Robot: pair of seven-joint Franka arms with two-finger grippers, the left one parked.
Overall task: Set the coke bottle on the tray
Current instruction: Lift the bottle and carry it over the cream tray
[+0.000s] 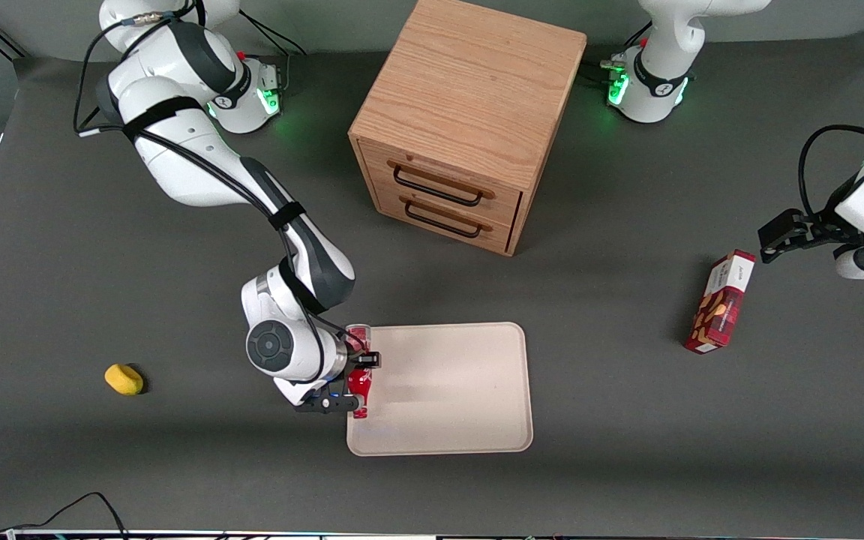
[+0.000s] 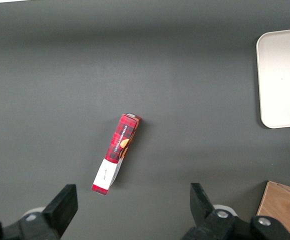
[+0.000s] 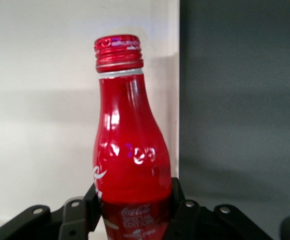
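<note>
A cream tray [image 1: 454, 390] with rounded corners and a low rim is seen lying flat on the dark grey table [image 1: 627, 450], nearest the front camera. At the tray's edge toward the working arm's end of the table, the gripper [image 1: 357, 382] is held low, closed on the coke bottle [image 1: 359, 382]. The bottle is gripped around its lower body, one finger pressed to each side, as is shown in the right wrist view, where the red bottle [image 3: 130, 165] with its red cap and white lettering is framed between the black fingers [image 3: 92, 205]. The bottle is seen over the edge of the tray [image 3: 45, 100], with bare table beside it; whether its base touches the tray cannot be told. A small yellow object [image 1: 124, 379] lies on the table well apart from the tray, farther toward the working arm's end. Toward the parked arm's end, a red-and-white snack box [image 1: 721, 304] is set on the table, well apart from the tray and a little farther from the front camera; in the left wrist view the same box [image 2: 116, 152] is seen lying on the grey surface, with a corner of the tray [image 2: 282, 80] also in sight. Farthest from the front camera, a wooden cabinet [image 1: 469, 112] with two drawers, both shut and each with a dark handle, stands on the table.
</note>
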